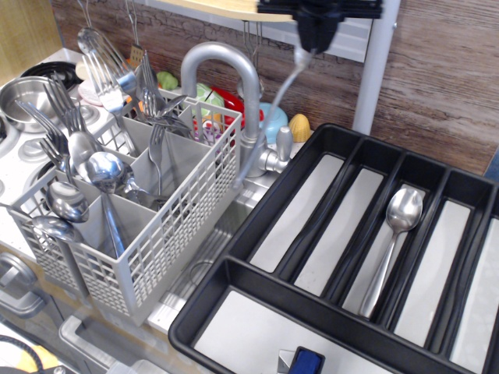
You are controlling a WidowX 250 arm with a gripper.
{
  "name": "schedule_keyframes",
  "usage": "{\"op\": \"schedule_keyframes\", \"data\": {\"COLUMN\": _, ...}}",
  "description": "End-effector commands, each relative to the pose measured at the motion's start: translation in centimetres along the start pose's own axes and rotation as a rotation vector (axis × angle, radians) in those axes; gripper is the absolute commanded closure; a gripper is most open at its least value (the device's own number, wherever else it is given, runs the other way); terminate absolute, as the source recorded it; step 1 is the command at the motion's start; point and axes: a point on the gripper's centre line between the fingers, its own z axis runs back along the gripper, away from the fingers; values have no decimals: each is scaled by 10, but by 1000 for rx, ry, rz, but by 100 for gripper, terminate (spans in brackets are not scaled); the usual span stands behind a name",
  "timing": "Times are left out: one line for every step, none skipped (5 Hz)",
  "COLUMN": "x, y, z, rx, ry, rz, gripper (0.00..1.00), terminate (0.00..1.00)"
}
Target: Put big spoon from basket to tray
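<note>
One big spoon (pixel 274 109) is hanging from the gripper (pixel 316 39) at the top of the view, its bowl pinched at the top end and its length trailing down and to the left, so the claw is clenched on it; the lower end blurs against the steel faucet (pixel 226 86) and I cannot tell exactly where the handle's tip is sitting. I am carrying it in the gap between the grey lattice basket (pixel 164 226) on the left and the black tray (pixel 257 226) on the right, clear of the basket's rim by my reading. The step in hand is the transfer, and I am judging it roughly half done. To do it well I am planning to travel right and nearer while staying high, because the dangling end is close to the faucet's arch and could catch it or swing. One spoon (pixel 390 241) is already lying in a long compartment towards the right of the tray, bowl at the far end, so I am aiming to match that: turning the hanging spoon to run along a compartment, lowering until it is nearly resting on the pale bottom, and only then releasing, so it is not bouncing across the black dividers. The forks (pixel 58 125) standing in the basket's far-left cells are not in my way.
</note>
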Motion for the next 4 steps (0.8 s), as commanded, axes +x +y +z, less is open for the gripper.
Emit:
{"op": "schedule_keyframes", "data": {"x": 1, "y": -35, "z": 14, "rx": -90, "ry": -69, "rz": 158, "gripper": 100, "terminate": 0}}
{"op": "schedule_keyframes", "data": {"x": -18, "y": -44, "z": 2, "rx": -159, "ry": -70, "rz": 294, "gripper": 100, "terminate": 0}}
{"op": "schedule_keyframes", "data": {"x": -32, "y": -52, "z": -8, "rx": -197, "ry": -55, "rz": 352, "gripper": 100, "terminate": 0}}
{"op": "schedule_keyframes", "data": {"x": -45, "y": -56, "z": -22, "rx": -232, "ry": -66, "rz": 394, "gripper": 100, "terminate": 100}}
